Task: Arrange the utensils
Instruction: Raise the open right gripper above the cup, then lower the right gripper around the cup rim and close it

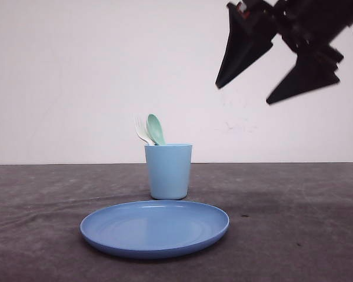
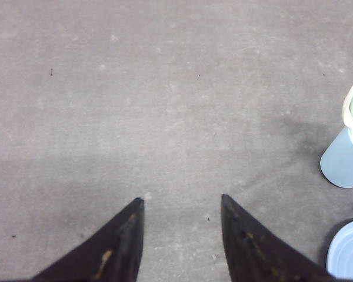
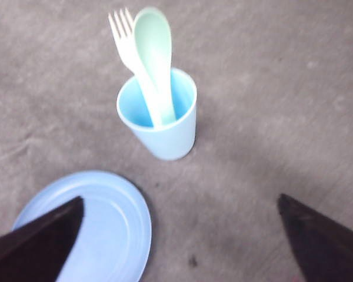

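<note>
The white fork [image 1: 142,131] and the mint-green spoon [image 1: 155,129] stand heads-up side by side in the light blue cup [image 1: 168,171]. From above, the fork [image 3: 128,41] and spoon [image 3: 154,53] lean against the cup [image 3: 163,126] rim. My right gripper [image 1: 242,94] hangs open high in the air, up and to the right of the cup, holding nothing; its spread fingers [image 3: 179,200] frame the table below. My left gripper [image 2: 181,200] is open over bare table, with the cup [image 2: 345,161] off to its side.
A round blue plate [image 1: 155,227] lies in front of the cup, near the table's front edge. The plate [image 3: 115,223] sits partly under one right finger in the wrist view. Grey tabletop stretches to both sides, with a pale wall behind.
</note>
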